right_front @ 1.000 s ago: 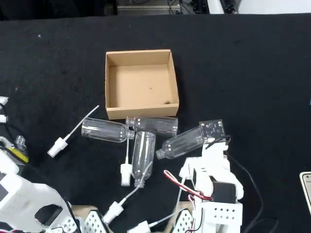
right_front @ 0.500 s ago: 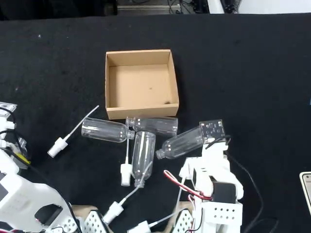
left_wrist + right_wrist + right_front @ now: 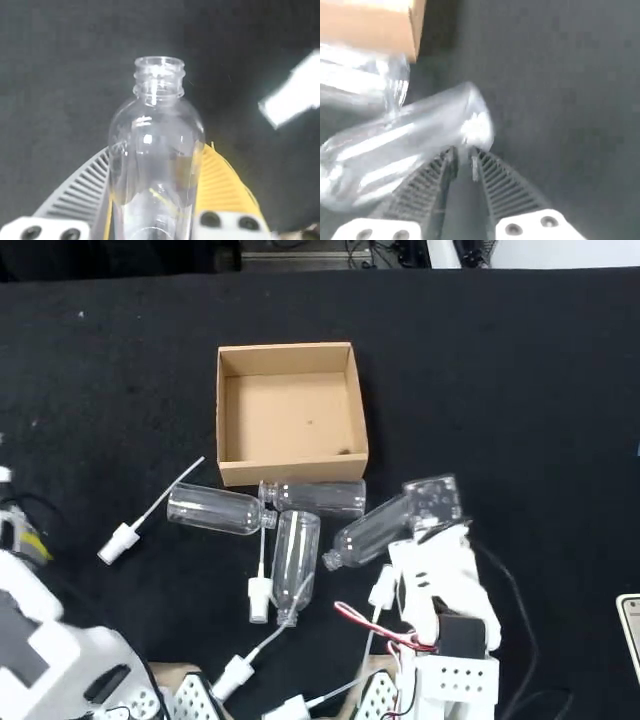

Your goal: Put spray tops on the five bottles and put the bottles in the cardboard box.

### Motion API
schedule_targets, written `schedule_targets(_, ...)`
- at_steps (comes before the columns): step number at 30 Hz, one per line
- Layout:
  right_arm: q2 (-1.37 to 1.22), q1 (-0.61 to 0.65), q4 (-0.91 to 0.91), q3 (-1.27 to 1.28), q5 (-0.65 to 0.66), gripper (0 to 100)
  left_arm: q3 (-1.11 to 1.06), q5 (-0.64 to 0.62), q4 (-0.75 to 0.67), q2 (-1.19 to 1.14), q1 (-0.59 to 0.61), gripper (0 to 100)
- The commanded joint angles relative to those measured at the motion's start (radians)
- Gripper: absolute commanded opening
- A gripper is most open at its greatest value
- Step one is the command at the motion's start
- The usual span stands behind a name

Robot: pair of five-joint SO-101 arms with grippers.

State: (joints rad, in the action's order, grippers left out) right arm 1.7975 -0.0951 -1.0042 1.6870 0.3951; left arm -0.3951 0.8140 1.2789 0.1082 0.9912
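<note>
Your left claw [image 3: 156,190] is gripping an uncapped bottle [image 3: 156,125]; your right claw [image 3: 463,157] is sitting nearly closed with nothing between its fingers.
The right claw's tips are sitting right at the base of a lying bottle [image 3: 372,532] on the black table [image 3: 520,390]; you cannot tell if they are touching it. Three more bottles [image 3: 213,510] [image 3: 318,497] [image 3: 295,558] are lying clustered on the arms' side of the cardboard box [image 3: 229,410]. Loose spray tops [image 3: 119,542] [image 3: 259,598] are lying near them.
</note>
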Motion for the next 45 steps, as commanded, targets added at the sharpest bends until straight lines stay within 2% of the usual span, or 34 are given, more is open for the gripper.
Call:
schedule_targets(1,0.097,0.028,0.081,-0.039,0.17,1.2,-0.019,-0.307,0.009,0.245,-0.015,5)
schedule_targets(9,0.088,0.055,-0.104,-0.409,0.12,1.2,-0.162,-0.597,0.009,0.503,-0.13,5)
schedule_targets(11,0.07,0.104,-0.153,-0.499,0.11,1.2,-0.166,-0.623,0.008,0.528,-0.136,5)
schedule_targets(16,-0.128,0.292,-0.19,-0.656,0.107,1.2,-0.064,-0.531,0.015,0.465,-0.016,5)
schedule_targets(21,-0.435,0.523,-0.12,-0.792,0.018,1.2,0.119,-0.468,0.017,0.269,0.16,5)
schedule_targets(30,-0.947,0.85,0.026,-1.015,-0.025,1.6,0.463,-0.393,0.017,-0.109,0.387,5)
schedule_targets(38,-1.372,1.059,0.12,-1.239,-0.011,16.9,0.704,-0.377,0.018,-0.333,0.486,5)
schedule_targets(45,-1.758,1.122,0.215,-1.448,0.066,20.6,0.843,-0.377,0.018,-0.468,0.518,5)
